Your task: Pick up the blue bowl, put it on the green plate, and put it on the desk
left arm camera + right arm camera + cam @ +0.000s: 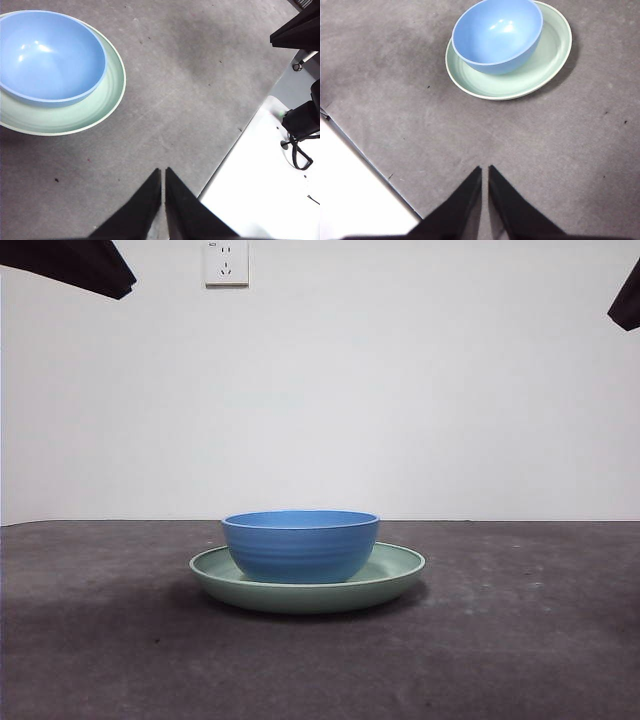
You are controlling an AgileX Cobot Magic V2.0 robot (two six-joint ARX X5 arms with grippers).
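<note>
The blue bowl (300, 545) sits upright inside the green plate (400, 570). The plate lies flat on the desk (520, 640), about in the middle from side to side and well away from the desk's edges. The bowl is not in the plate's centre. In the front view it sits a little toward the left, so more green rim shows on the right. The bowl is empty and shiny inside (497, 35).

The left gripper (163, 172) hangs over bare desk (200, 75), near the desk's edge, where a white surface (260, 190) begins. Its two black jaws are pressed close together, with only a thin slit between them. It holds nothing. The bowl (50, 55) and plate (107, 95) are well apart from it.

The right gripper (485, 170) also hangs over bare desk (570, 150), near another desk edge. Its jaws are close together too, and it holds nothing. The plate (545, 60) with the bowl is well apart from it.

In the front view, the arms show only as dark tips at the top corners. A white wall socket (226, 262) is on the wall behind the desk.
</note>
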